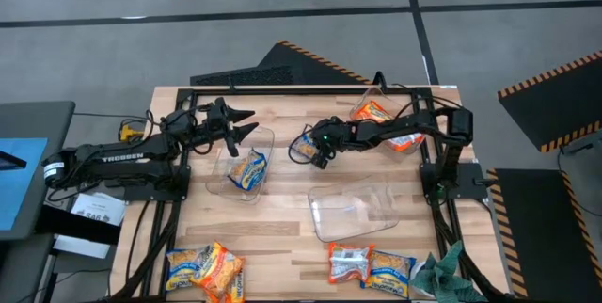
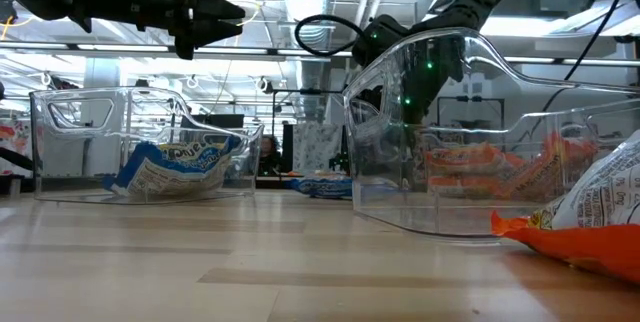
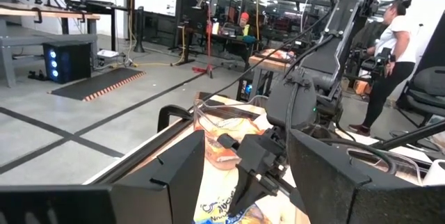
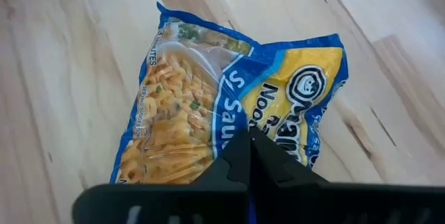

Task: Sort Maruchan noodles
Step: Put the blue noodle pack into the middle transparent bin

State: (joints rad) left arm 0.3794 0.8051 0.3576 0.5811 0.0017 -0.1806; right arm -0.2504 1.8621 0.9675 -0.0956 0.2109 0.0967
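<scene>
A yellow-and-blue Maruchan packet (image 4: 229, 92) lies near the table's middle (image 1: 301, 148), with its far end on the wood. My right gripper (image 4: 250, 144) reaches in from the right (image 1: 312, 150) and is shut at the packet's near edge. My left gripper (image 1: 243, 124) is open and hovers above the left clear bin (image 1: 268, 143). That bin holds another yellow-and-blue packet (image 1: 249, 169), which lies on its floor (image 2: 175, 162). Orange packets (image 1: 374, 112) sit in the far right bin. My right gripper comes from above, slanting toward the table's left, and its shut fingers (image 4: 233, 161) meet the packet's near edge (image 4: 240, 123). The fingers themselves hide the place of contact. The packet's far end (image 4: 201, 29) rests on the table.
An empty clear bin (image 1: 357, 214) lies tilted right of centre, toward the near edge. Loose packets lie along the near edge at the left (image 1: 205, 270) and right (image 1: 372, 265), beside a green cloth (image 1: 442, 270). An orange packet (image 2: 590, 217) fills the low view's right corner.
</scene>
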